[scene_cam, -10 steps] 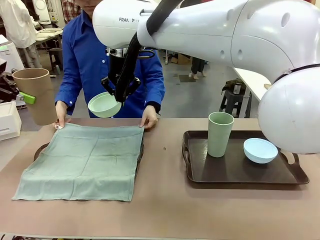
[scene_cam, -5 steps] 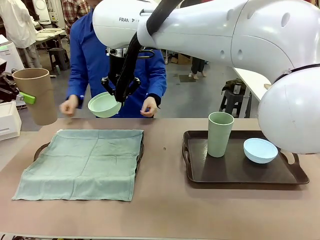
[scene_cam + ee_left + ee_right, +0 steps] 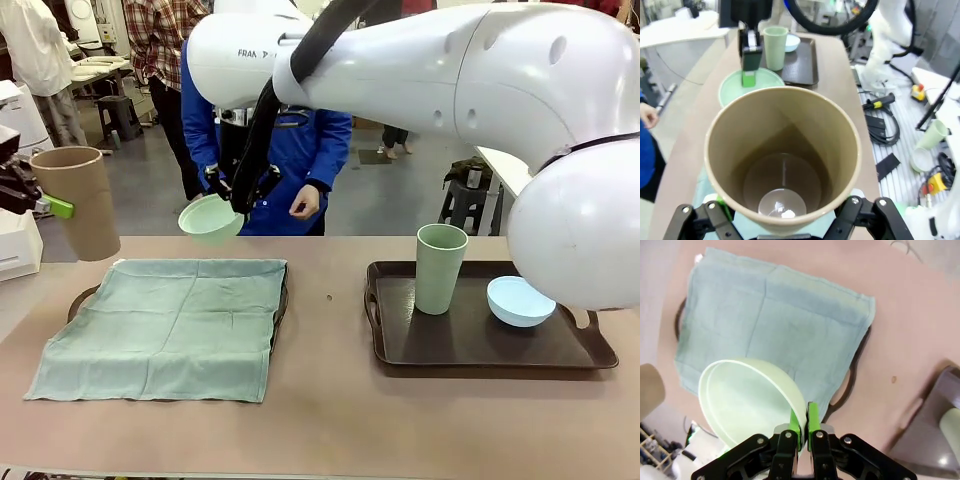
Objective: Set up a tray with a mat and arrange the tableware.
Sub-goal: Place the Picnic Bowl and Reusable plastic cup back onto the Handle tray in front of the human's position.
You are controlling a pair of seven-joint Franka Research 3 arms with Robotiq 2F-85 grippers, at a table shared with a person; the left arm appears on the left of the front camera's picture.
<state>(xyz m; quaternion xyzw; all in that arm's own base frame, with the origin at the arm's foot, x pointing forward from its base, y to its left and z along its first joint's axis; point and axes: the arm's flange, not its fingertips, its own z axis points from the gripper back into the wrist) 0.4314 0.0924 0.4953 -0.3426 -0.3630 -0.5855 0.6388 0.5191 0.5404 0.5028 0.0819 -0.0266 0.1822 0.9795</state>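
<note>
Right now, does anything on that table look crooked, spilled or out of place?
Nothing is spilled or broken. Only the green mat sits slightly askew: it hides most of the left tray, and its near left corner fans out past the tray's edge.

Tan cup (image 3: 75,200), mint bowl (image 3: 210,218) aloft

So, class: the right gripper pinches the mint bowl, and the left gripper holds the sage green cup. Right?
No: the left gripper holds the tan cup, as the left wrist view shows; the right gripper does pinch the mint bowl.
</note>
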